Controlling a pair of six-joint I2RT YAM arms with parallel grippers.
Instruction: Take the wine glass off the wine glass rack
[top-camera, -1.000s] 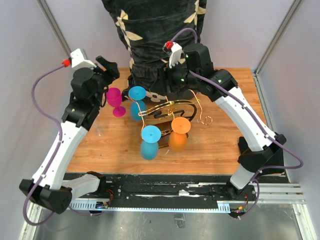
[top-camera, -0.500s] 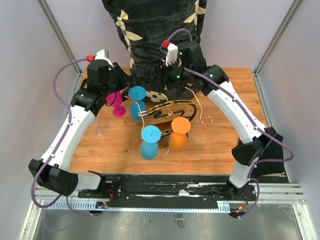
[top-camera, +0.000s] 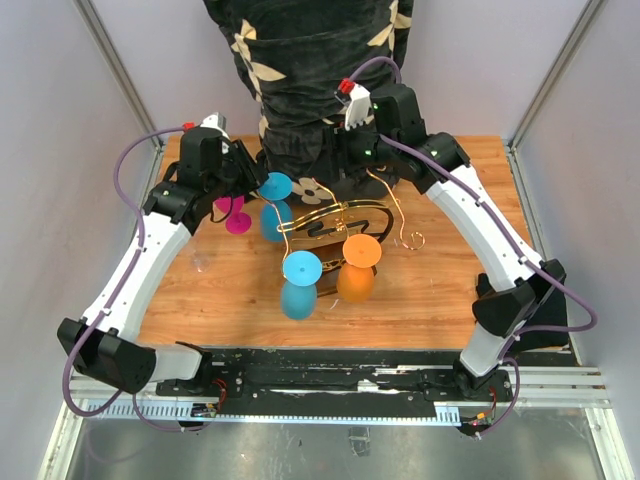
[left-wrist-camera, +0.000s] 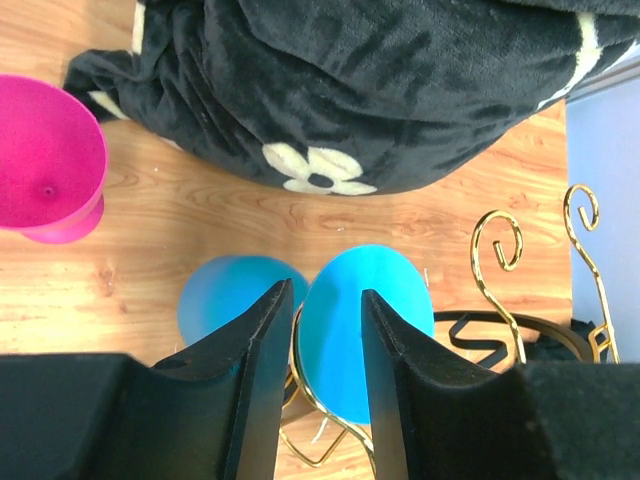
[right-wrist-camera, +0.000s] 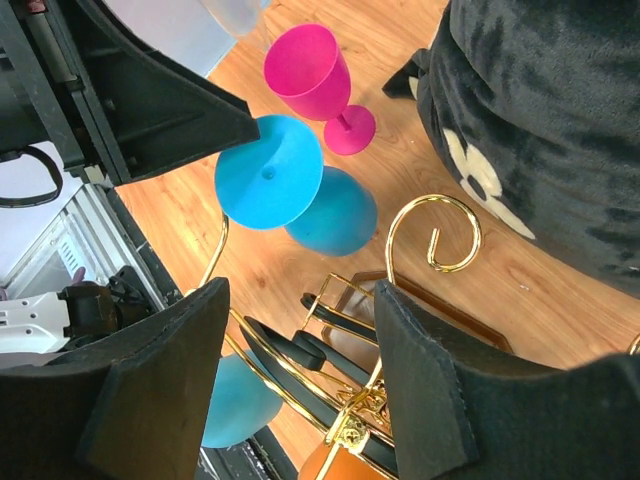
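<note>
**Left hand at the foot of the hanging blue glass**

The wooden bench (top-camera: 230, 290) carries the wine glass rack (top-camera: 352, 212) at its middle, a gold wire stand on a dark base. A blue wine glass (top-camera: 275, 188) hangs upside down from the rack's far-left arm, foot up and bowl down. Another blue glass (top-camera: 299, 285) and an orange glass (top-camera: 358, 268) hang on the near side, and a pink glass (top-camera: 233, 213) stands on the wood just left of the rack.

To my eye the blue glass is opaque coloured plastic: light, stiff and smooth, so likely to slip rather than break. The thin stem between foot and bowl seems the place to hold it (the wide disc would then catch above the fingers). It probably has to slide out along the wire, not pull straight up.

The left hand (left-wrist-camera: 325, 295) is at the edge of that glass's foot with its jaws drawn narrow. They are not yet around the stem. The right hand (right-wrist-camera: 300, 290) hovers over the rack, spread wide and holding nothing.
</note>
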